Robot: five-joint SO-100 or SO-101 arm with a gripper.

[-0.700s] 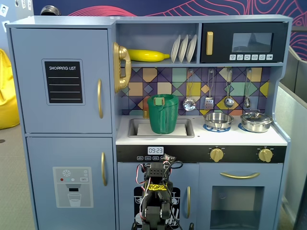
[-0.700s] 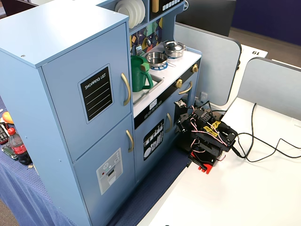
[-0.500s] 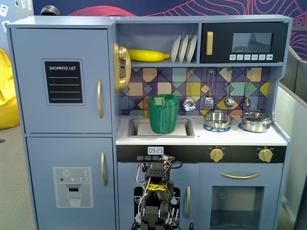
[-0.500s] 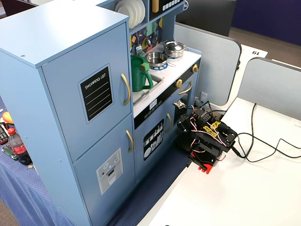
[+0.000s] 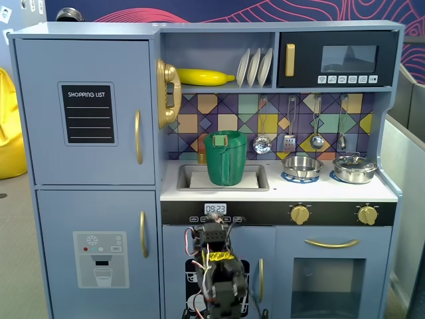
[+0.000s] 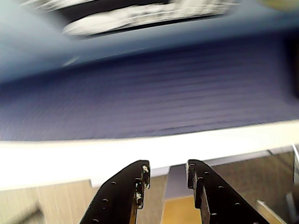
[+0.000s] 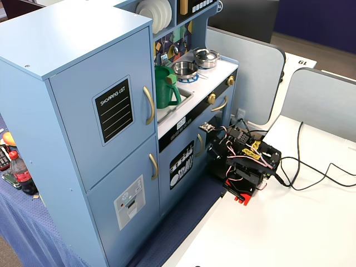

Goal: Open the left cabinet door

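The left cabinet door (image 5: 46,113) is the large pale blue-grey upper door with a black "SHOPPING LIST" panel (image 5: 87,113) and a vertical gold handle (image 5: 138,136). It stands shut, flush with the cabinet, and also shows in the other fixed view (image 7: 83,94) with its handle (image 7: 148,104). My arm (image 5: 216,262) is folded low in front of the small lower door, well right of and below the handle. In the wrist view my gripper (image 6: 168,175) is empty, its jaws a little apart, pointing at the white table edge (image 6: 70,158) and blurred blue cloth.
A lower door with a grey dispenser panel (image 5: 99,259) sits under the left door. A green pitcher (image 5: 226,157) stands in the sink. Pots (image 5: 302,166) sit on the hob. Black cables (image 7: 311,172) trail over the white table (image 7: 289,228) behind the arm (image 7: 245,161).
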